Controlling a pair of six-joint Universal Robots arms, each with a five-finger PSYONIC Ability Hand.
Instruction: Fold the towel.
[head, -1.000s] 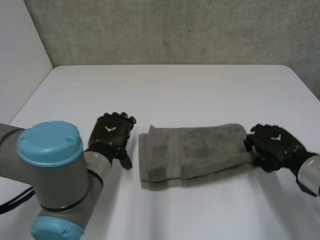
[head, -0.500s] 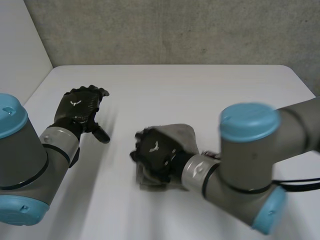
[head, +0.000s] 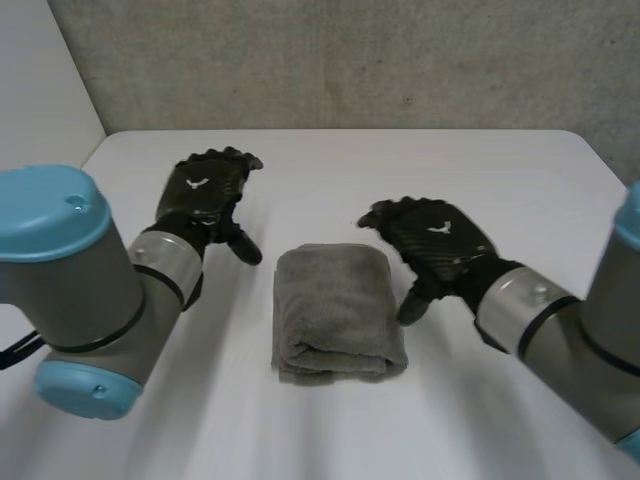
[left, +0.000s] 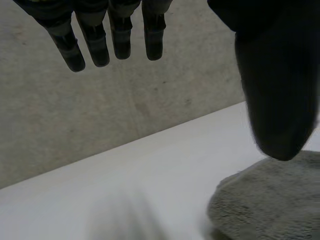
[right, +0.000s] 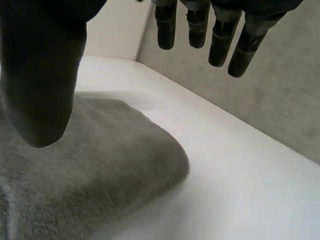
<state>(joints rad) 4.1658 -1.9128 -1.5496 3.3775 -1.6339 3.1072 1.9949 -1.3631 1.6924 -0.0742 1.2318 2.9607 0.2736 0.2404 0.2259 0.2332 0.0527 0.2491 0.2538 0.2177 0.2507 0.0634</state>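
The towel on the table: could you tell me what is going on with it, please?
A two-armed robot is folding a grey towel, which lies on the white table as a compact folded bundle. Neither hand grips it. The left hand hovers open to one side of it, and the right hand is open on the other side, its thumb close to the towel's edge.

The towel (head: 335, 310), stretched out long a second ago, now lies doubled over into a short, thick bundle. The right hand (head: 435, 245), which gripped the towel's right end and carried it over to the left end, is now off the cloth, just beside its right edge with fingers loose. The left hand (head: 205, 190), having swung out leftward, is nearer the towel again, apart from it.
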